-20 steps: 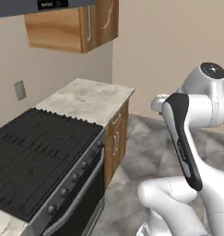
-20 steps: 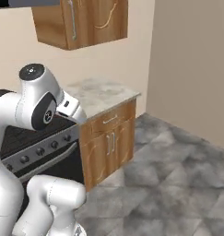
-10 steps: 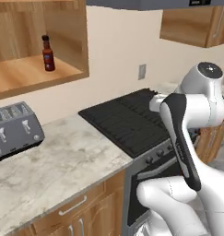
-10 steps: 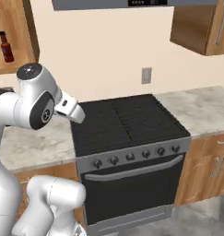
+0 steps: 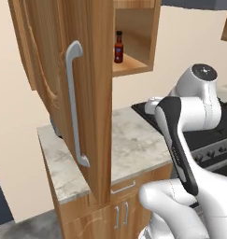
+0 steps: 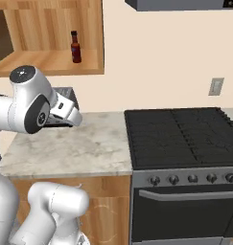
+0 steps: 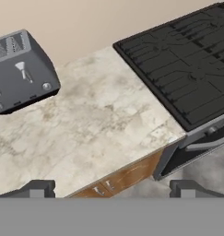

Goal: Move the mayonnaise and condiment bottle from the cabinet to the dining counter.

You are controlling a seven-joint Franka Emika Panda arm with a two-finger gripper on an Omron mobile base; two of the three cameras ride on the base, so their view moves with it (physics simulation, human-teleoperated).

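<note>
Left base view: the cabinet [image 5: 94,93] hangs on the wall with its door swung open toward the camera, the long grey bar handle [image 5: 75,102] running down the door's edge.
Condiment bottle: the condiment bottle [image 5: 118,47] stands upright on the cabinet's open shelf, at about 1 o'clock from the handle; in the right base view it sits at 12 o'clock above the arm's elbow, near the shelf's right wall [image 6: 75,47].
Mayonnaise: I cannot find it on the part of the shelf that shows.
Counter: a small marble top [image 5: 129,149] lies under the cabinet, with the black stove [image 6: 185,139] just beside it at 3 o'clock in the right base view.
Toaster: a grey toaster [image 7: 19,69] rests on the marble top at 10 o'clock in the hand view, against the wall.
Gripper: the gripper [image 7: 111,188] hangs above the front edge of the marble top, well apart from the bottle; its two dark fingertips [image 7: 37,188] stand far apart, wide, with nothing between them.
Arm: the white arm [image 6: 34,103] is folded in front of the counter, below the shelf.
</note>
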